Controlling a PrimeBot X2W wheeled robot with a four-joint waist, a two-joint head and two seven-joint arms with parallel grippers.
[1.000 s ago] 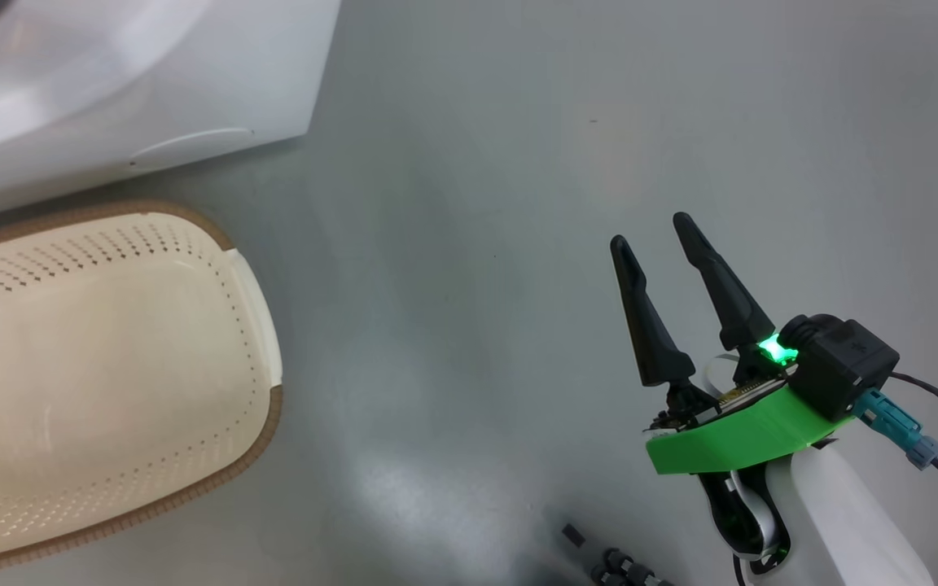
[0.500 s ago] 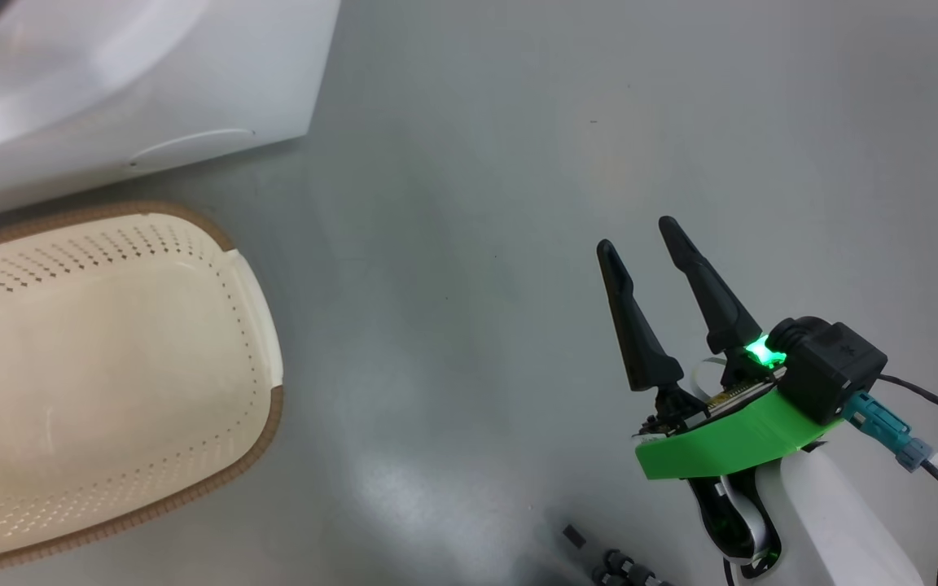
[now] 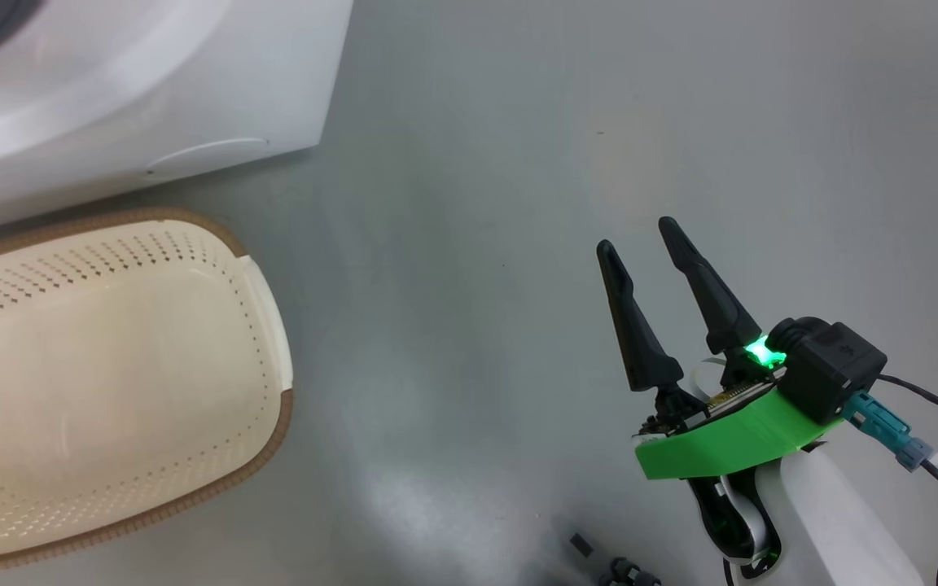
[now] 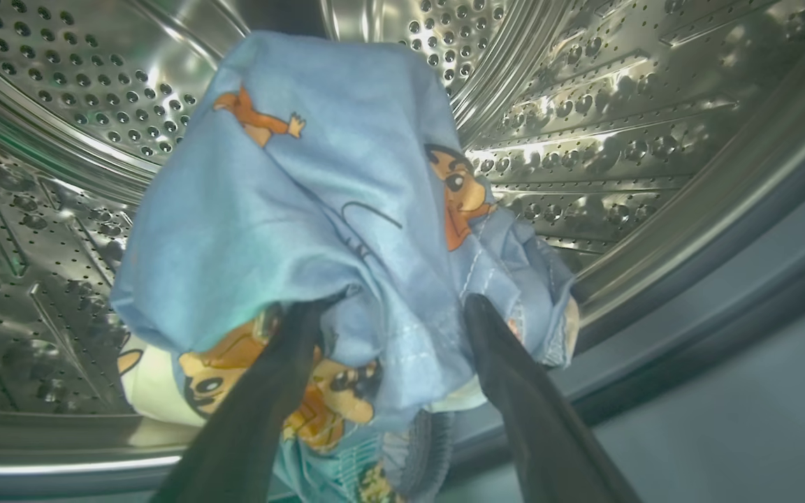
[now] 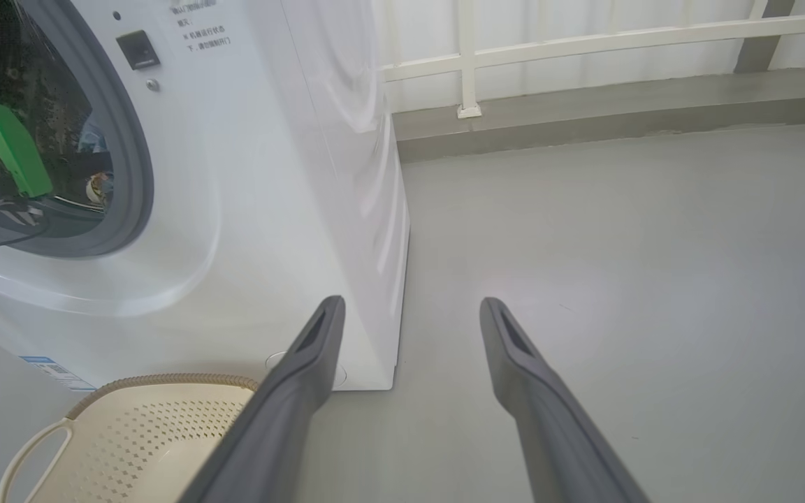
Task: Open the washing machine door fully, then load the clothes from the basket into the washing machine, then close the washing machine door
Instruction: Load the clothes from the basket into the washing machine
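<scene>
As the left gripper (image 4: pixel 390 304) sits at the mouth of the steel drum (image 4: pixel 619 105) of the washing machine (image 5: pixel 270 175), its two dark fingers (image 4: pixel 263 405) stand well apart; the clothes (image 4: pixel 291 195), light blue with orange-brown cartoon animals and a cream-white patch low on the left, are bunched over and between the fingertips; whether the fabric is caught on a tip or merely lying against it, I honestly can't tell from this close; perforated steel curves behind the bundle and to its sides, but its lower part hangs over the drum's rim.

Over to the head view; the right gripper (image 3: pixel 638 233) hovers above the grey floor (image 3: pixel 477 163), jaws spread wide, floor showing between them, a green light glowing at its base; the basket (image 3: pixel 273 439), cream-white, perforated, brown-rimmed, sits well to its left, just in front of the machine's white front.

Now the right wrist view; the grey rubber ring (image 5: pixel 133 161) frames the dark opening, and the green bracket (image 5: pixel 4 147) of the other arm shows inside it; a blue label (image 5: pixel 53 367) sits low on the front, just above the basket's rim; a white railing (image 5: pixel 584 42) runs along the far edge of the floor.
</scene>
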